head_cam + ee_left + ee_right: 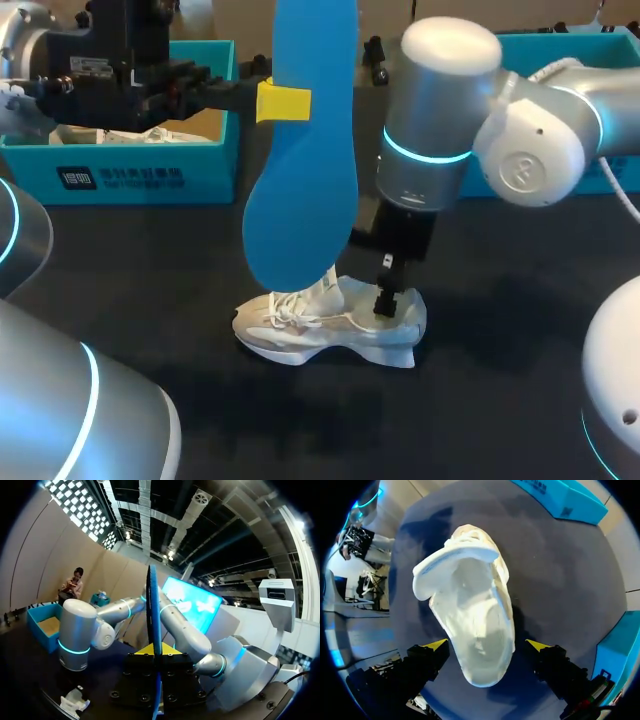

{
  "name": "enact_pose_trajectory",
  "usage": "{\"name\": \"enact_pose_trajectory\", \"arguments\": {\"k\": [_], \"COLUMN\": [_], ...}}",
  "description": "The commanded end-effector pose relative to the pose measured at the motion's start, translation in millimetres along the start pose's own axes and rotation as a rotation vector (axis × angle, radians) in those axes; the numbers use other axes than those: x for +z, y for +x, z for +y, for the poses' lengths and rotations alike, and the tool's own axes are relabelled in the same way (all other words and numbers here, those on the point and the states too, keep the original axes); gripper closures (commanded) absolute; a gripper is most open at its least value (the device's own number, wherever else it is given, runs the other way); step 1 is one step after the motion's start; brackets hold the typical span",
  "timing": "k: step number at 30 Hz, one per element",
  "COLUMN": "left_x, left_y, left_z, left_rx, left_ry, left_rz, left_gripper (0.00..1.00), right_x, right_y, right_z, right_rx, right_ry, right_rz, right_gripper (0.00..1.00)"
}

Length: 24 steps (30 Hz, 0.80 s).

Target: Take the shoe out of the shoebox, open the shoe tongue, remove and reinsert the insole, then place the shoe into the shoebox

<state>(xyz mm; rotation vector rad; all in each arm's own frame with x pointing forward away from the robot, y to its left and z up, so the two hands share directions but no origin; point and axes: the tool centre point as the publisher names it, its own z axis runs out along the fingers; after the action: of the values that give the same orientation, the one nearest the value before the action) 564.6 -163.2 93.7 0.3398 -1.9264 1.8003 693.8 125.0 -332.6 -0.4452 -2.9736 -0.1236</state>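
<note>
The blue insole (300,150), clamped between the left fingers (283,103), hangs over the white shoe (330,325) on the table (500,400). It is probably light and floppy (best steered from mid-length). The right fingers (436,646) straddle the heel, wide apart.

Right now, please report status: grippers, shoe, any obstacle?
Left gripper shut on blue insole, upright. Right gripper open, astride white shoe heel. Shoe opening unobstructed.

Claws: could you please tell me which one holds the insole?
The left claw grips the blue insole; the right claw stands open around the shoe.
</note>
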Motion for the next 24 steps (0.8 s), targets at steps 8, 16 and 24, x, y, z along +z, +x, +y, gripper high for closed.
{"name": "enact_pose_trajectory", "arguments": {"k": [8, 16, 24], "left_x": [1, 1, 1], "left_y": [-0.7, -0.7, -0.7], "left_z": [-1, -1, -1], "left_rx": [0.0, 0.0, 0.0], "left_ry": [-0.001, -0.001, -0.001], "left_rz": [0.002, 0.002, 0.002], "left_gripper": [1.0, 1.0, 1.0], "right_x": [9, 27, 46], "right_y": [-18.5, -27.6, -32.8], "right_z": [16.8, 22.6, 23.9], "right_rx": [-0.029, -0.034, -0.038], "right_ry": [0.017, 0.009, -0.014], "right_rz": [-0.017, -0.008, 0.014], "right_gripper": [0.0, 0.0, 0.0]}}
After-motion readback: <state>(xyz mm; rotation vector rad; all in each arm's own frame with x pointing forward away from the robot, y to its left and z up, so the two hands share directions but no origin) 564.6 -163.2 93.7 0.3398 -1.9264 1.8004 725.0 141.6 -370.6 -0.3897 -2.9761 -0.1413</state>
